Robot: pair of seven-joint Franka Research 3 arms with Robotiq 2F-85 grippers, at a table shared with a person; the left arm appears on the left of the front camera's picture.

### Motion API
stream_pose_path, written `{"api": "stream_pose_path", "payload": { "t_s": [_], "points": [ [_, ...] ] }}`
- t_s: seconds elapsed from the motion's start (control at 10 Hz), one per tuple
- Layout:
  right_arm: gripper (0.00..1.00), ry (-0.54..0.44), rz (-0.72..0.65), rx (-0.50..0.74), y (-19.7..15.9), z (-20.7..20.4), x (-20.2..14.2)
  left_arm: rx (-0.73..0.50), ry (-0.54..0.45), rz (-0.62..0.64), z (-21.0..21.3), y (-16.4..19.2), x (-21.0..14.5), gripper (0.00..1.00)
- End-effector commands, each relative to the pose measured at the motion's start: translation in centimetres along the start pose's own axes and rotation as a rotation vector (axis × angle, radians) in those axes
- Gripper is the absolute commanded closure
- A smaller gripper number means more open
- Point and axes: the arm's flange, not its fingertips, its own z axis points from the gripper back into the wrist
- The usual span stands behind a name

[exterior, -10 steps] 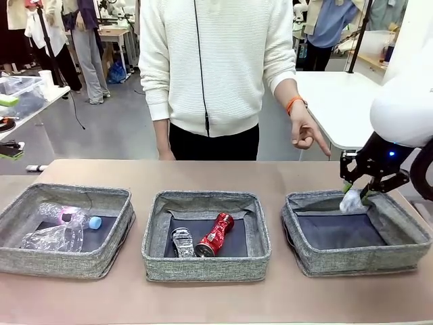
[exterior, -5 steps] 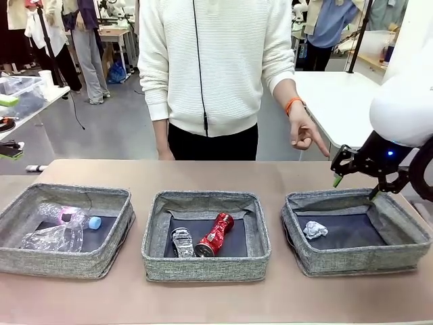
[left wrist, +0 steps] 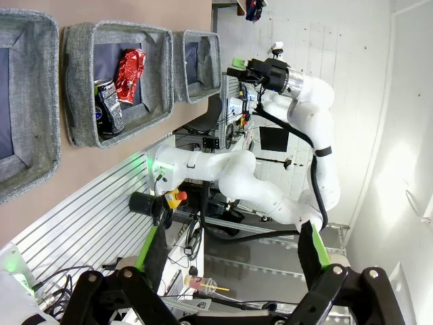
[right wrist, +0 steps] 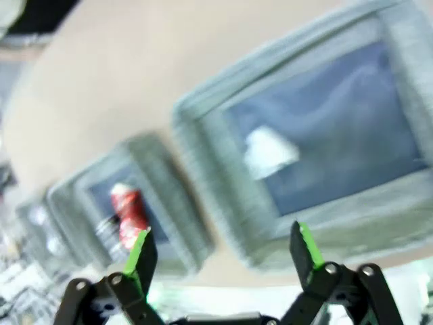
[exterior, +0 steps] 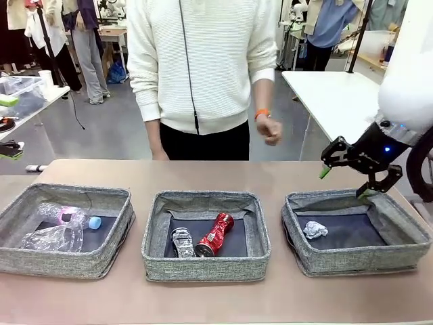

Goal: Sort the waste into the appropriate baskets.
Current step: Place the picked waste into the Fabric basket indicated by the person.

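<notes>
Three grey baskets stand in a row. The left basket (exterior: 57,263) holds a clear plastic bottle (exterior: 71,217) with a blue cap and a crumpled clear container (exterior: 49,238). A crushed black-silver can (exterior: 183,242) and a red soda can (exterior: 215,235) lie in the middle basket (exterior: 206,267). In the right basket (exterior: 358,261) lies a white paper ball (exterior: 314,230). My right gripper (exterior: 345,183) hangs open and empty above that basket's far rim; its wrist view, blurred, shows the paper ball (right wrist: 270,150) below. My left gripper (left wrist: 230,250) is open and empty, far from the baskets.
A person in a white sweater stands at the far side of the table, one hand (exterior: 269,128) held at waist height. The table's brown top (exterior: 203,298) lies bare in front of the baskets. A white table (exterior: 338,101) stands behind at the right.
My right gripper opened and the paper ball dropped into the right basket. The gripper then rose a little. The person's pointing hand drew back toward the body.
</notes>
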Motion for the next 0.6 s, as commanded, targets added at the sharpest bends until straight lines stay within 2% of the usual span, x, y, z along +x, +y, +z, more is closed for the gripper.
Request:
{"api": "stream_pose_path", "payload": {
  "t_s": [0.0, 0.1, 0.3, 0.4, 0.5],
  "points": [
    [0.0, 0.35, 0.071, 0.427, -1.9, 1.9, -1.0, -0.014, 0.001, 0.008, -0.1, -0.5, -0.1, 0.0],
    [0.0, 0.43, 0.137, 0.598, -2.2, 3.1, -0.9, -0.014, 0.001, 0.008, -0.1, -0.5, -0.1, 0.0],
    [0.0, 0.567, 0.195, 0.772, -3.5, 4.8, -0.6, -0.014, 0.001, 0.008, -0.1, -0.5, -0.1, 0.0],
    [0.0, 0.579, 0.158, 0.825, -4.5, 6.0, -0.4, -0.014, 0.001, 0.008, -0.1, -0.5, -0.1, 0.0],
    [0.0, 0.526, 0.137, 0.85, -5.4, 7.3, -0.5, -0.014, 0.001, 0.008, -0.1, -0.5, -0.1, 0.0]
  ]
}}
